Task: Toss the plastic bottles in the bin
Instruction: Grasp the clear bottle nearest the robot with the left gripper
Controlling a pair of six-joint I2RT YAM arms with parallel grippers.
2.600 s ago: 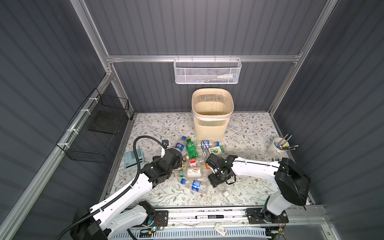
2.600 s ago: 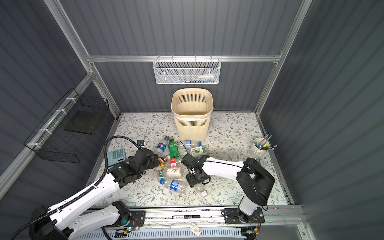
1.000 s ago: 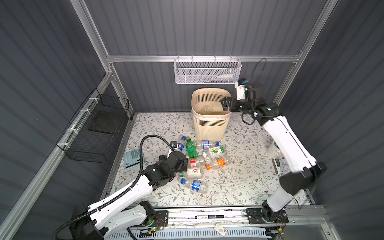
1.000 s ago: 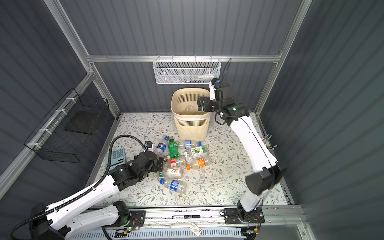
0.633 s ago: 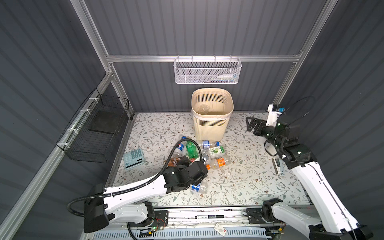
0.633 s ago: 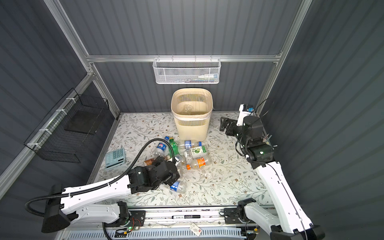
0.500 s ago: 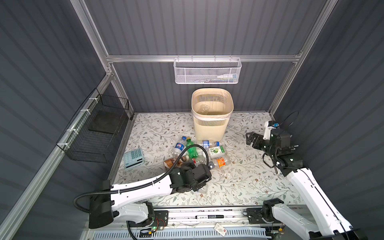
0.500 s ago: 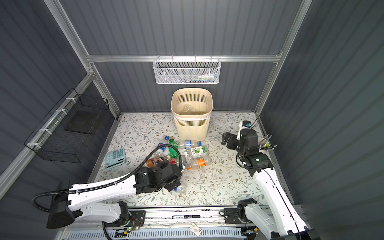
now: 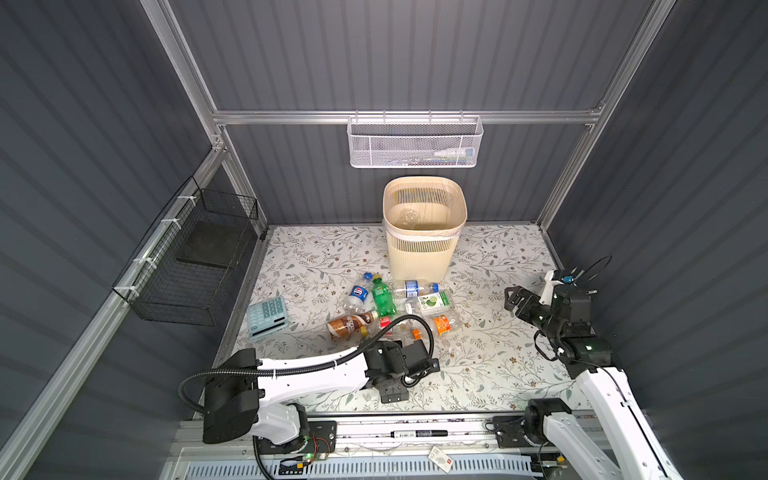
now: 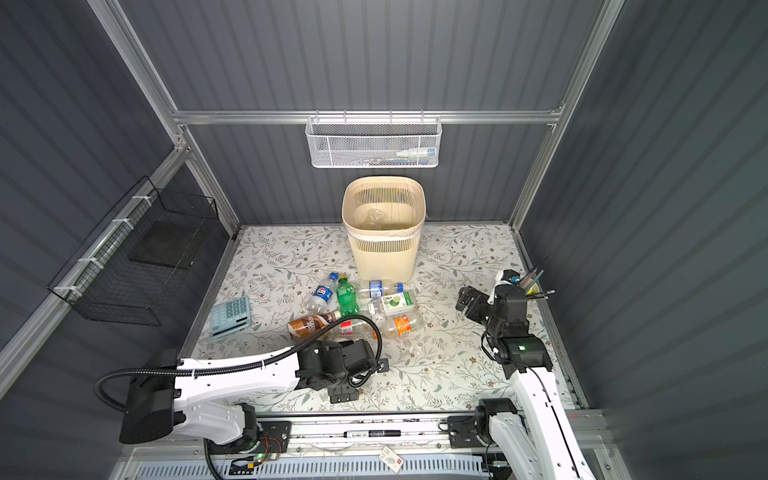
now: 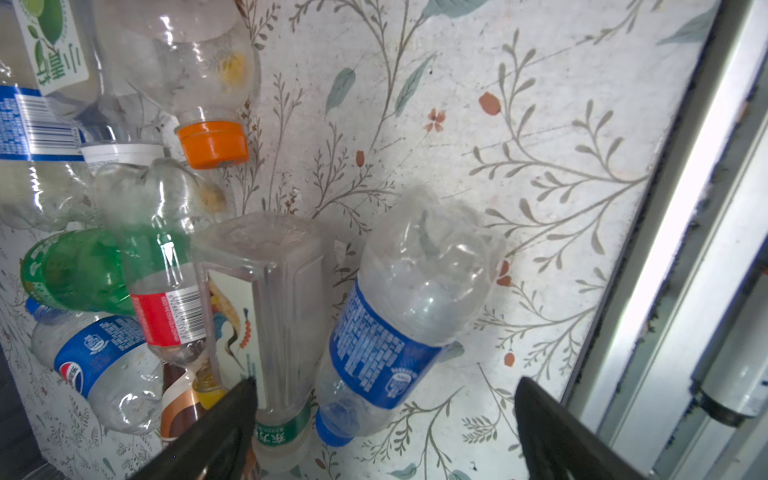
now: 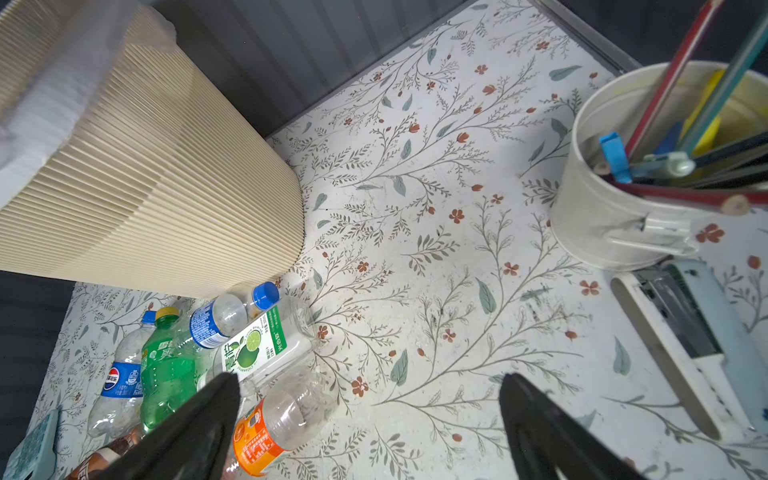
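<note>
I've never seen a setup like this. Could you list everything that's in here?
Plastic bottles: about nine, mostly clear, one green, one brown-sleeved; lying clustered in front of the bin.
Bottle in bin: one, clear.
Bin: one, beige, slatted; back centre of the floral table.
Calculator: one, pale teal; left of the bottles.
Pencil cup: one, white; right edge.
Stapler-like tool: one, white and pale blue; beside the cup.
Mesh basket: one, white; back rail.
Wire basket: one, black; left wall.
Marker: one; front rail.
Left fingers: black, open over the nearest bottles.
Right fingers: black, open, empty.
</note>
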